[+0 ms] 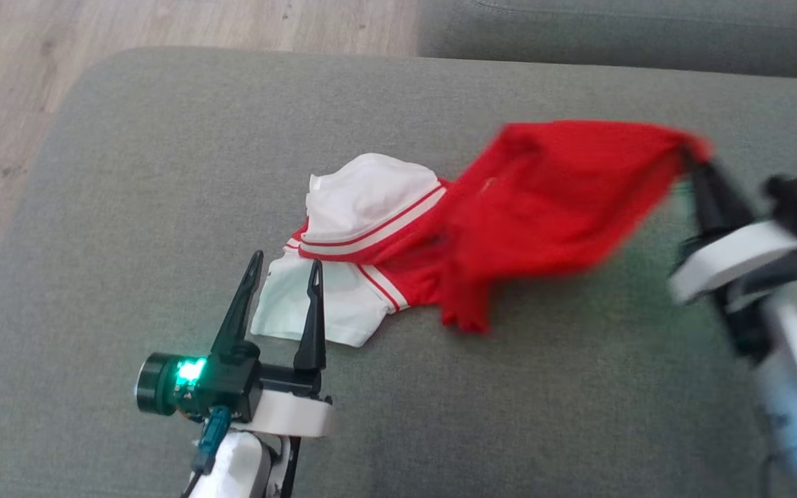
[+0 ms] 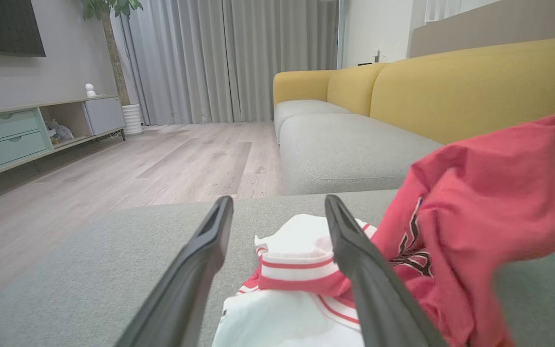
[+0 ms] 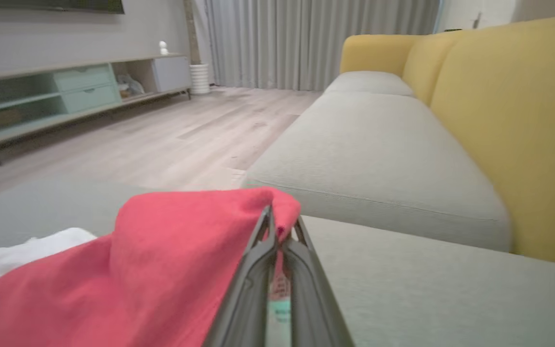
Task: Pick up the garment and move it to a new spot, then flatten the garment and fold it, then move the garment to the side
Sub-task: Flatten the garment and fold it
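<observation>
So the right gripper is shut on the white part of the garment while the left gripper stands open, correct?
No: the right wrist view shows the right gripper shut on the red part of the garment, not the white. The left gripper does stand open.

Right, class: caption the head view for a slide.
Right gripper holds the garment by a red corner above the grey cushion; left gripper open.

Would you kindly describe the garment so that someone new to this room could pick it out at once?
Start at the broad grey cushion beside the yellow sofa. Near its middle lies the garment, a crumpled shirt. It is the one brightly coloured thing there: red body, white parts with red stripes, and one red corner held up in the shut jaws of the right gripper.
</observation>
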